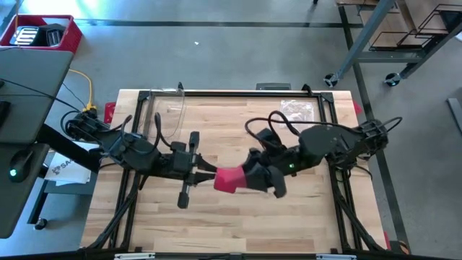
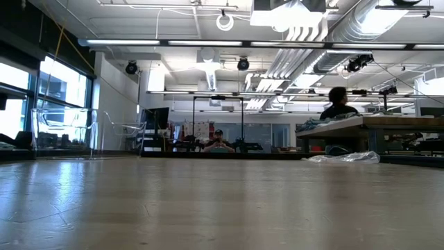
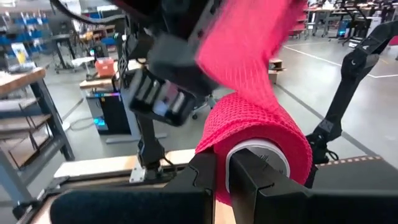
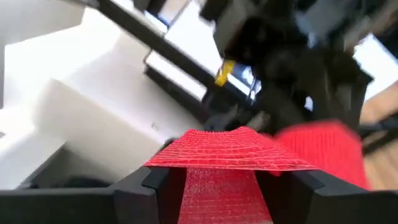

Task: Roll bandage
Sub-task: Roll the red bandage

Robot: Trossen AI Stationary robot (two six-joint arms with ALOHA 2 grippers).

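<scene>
L claw [image 3: 227, 180] is pinched shut on the core of the bandage [image 3: 255, 134], a part-wound red roll w/ a white hub showing at its end. Gripping the hub and not the cloth prob. lets the roll turn w/o crushing the layers.

From the roll a flat tail of red mesh runs up & away to the R claw [image 4: 211, 180], whose fingers sit fairly wide apart w/ the strip passing between them. Likely this keeps the tail spread and taut so it lays on square; can't tell how firmly it's clamped.

From above, both claws meet mid-tabletop [image 1: 238, 224], well off the wood, so the bandage hangs between them, free to rotate. Roll looks partly done.

Farther back, a crinkled clear plastic bag [image 1: 297, 110] lies near the far edge, out of the way. Beyond the tabletop, a seated person [image 2: 338, 103] at a bench.
</scene>
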